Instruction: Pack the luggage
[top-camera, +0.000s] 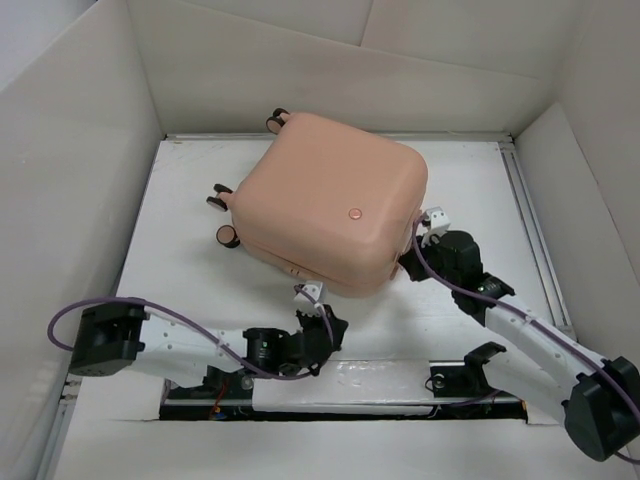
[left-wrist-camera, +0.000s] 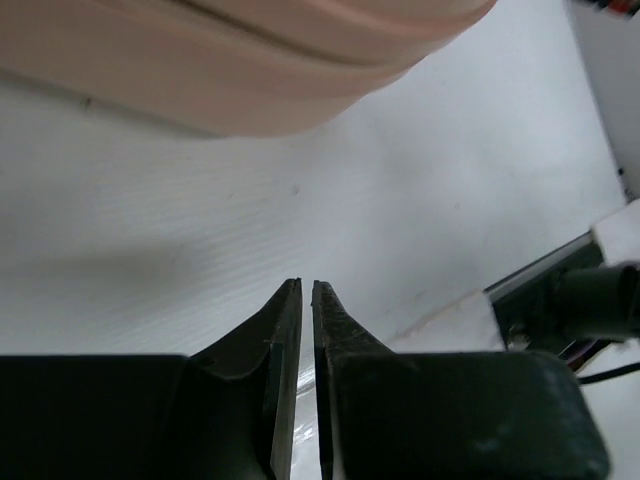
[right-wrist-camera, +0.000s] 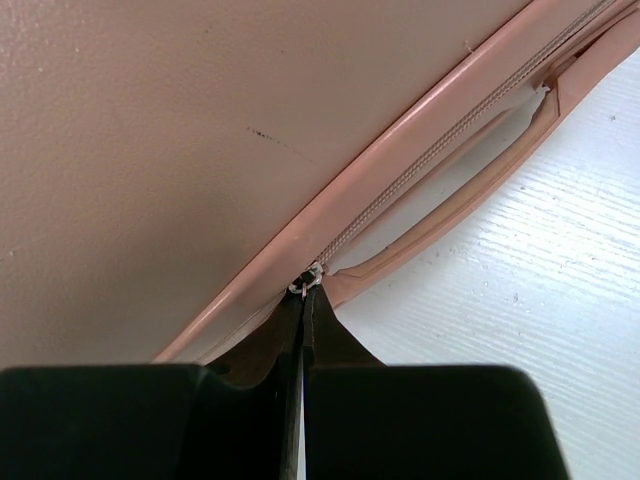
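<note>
Toward the far edge of the white tabletop (top-camera: 200, 290), about midway between its left and right edges, lies the large pale peach-pink hard-shell suitcase (top-camera: 330, 205). It rests flat on one face with the lid down, and its small pink-and-black caster wheels (top-camera: 228, 237) point at the far left corner. Expect a stiff, smooth shell that your fingers will skate off. It is far too broad to span, and a push will likely slide it across the tabletop rather than lift it. It looks bulky more than heavy, though you cannot see what is inside.

The places you can take hold of are small: the small silvery metal zipper pull (right-wrist-camera: 303, 287), the narrow peach carry handle (right-wrist-camera: 450, 215) on the side facing the right edge, or the lip of the seam. A zipper pull is thin and apt to slip out, so draw along the line of the zip teeth (right-wrist-camera: 430, 150), not away from the shell.

Your right tool (right-wrist-camera: 303, 300) is at that side of the suitcase, with its fingers pressed together and their tips at the zipper pull, which looks pinched between them. Your left tool (left-wrist-camera: 307, 288) hovers low over bare tabletop just off the suitcase's near corner, not touching it. Its fingers are all but together, with only a thin slit between them and nothing in them. Consider using it to steady the shell, so the suitcase does not turn as the zip is pulled.
</note>
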